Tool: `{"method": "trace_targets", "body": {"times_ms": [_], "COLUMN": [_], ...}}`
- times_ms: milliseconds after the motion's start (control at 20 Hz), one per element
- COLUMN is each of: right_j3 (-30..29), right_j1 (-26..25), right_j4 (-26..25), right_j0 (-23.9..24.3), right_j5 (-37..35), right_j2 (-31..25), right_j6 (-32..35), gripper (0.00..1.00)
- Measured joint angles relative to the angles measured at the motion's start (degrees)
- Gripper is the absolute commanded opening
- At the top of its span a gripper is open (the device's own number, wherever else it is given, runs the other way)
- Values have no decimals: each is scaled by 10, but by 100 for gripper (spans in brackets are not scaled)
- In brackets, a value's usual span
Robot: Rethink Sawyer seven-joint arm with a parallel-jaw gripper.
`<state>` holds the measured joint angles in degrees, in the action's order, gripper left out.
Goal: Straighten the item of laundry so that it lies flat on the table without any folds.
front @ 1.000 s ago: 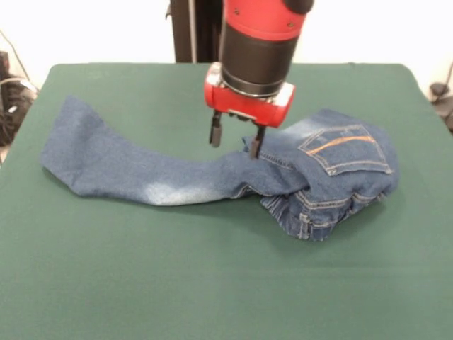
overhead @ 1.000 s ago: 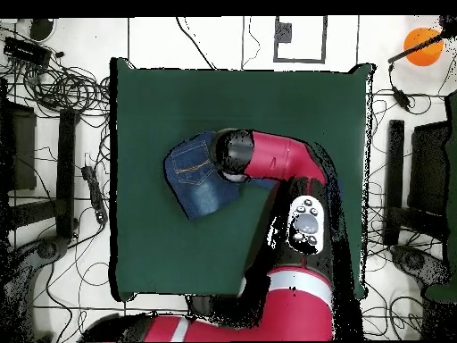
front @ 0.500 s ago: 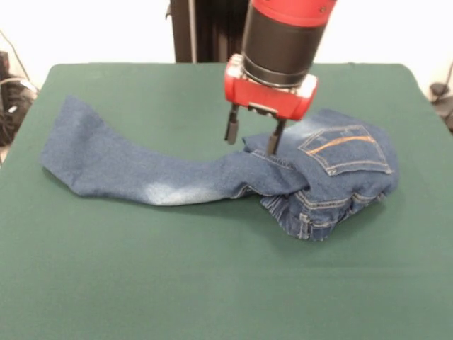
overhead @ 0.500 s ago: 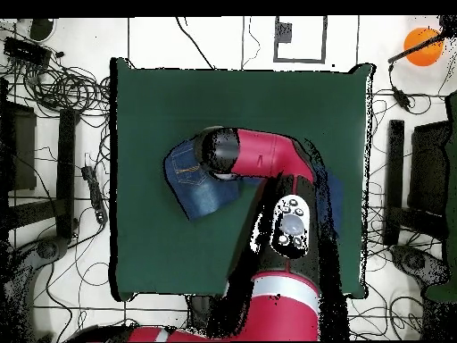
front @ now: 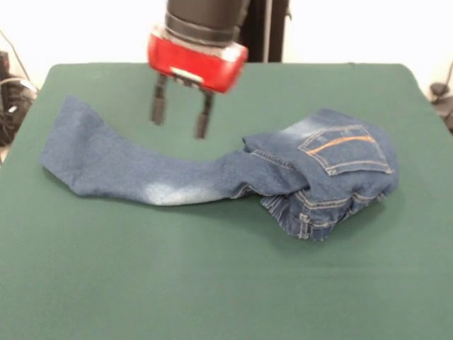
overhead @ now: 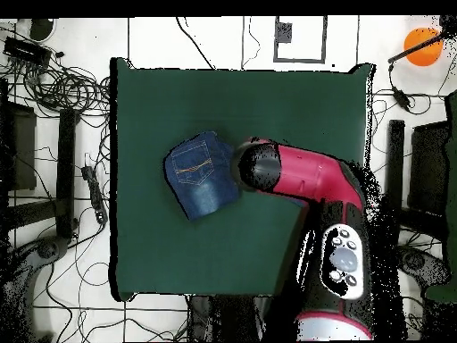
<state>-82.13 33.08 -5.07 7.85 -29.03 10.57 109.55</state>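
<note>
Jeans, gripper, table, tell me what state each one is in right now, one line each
Jeans: lying on the table, not flat; waist end bunched and folded over, back pocket up, one leg stretched out along the table.
Gripper: open, empty, raised above the leg, touching nothing.
Table: covered in green cloth, carrying only the jeans.

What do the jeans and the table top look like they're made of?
The jeans look like blue denim: a woven, matte cloth with faded light patches, orange stitching and a stitched back pocket. It holds soft folds where the top part is bunched up. The table seems covered in a dark green, felt-like cloth, matte and without shine; what lies beneath it cannot be told.
</note>
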Motion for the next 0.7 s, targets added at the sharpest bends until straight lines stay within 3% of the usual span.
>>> {"method": "trace_targets", "body": {"times_ms": [350,700], "right_j3": [-17,-18], "right_j1": [45,55], "right_j4": [-48,-52], "right_j0": [18,33], "right_j5": [13,13], "right_j2": [1,1], "right_j6": [0,0], "gripper": [100,100]}}
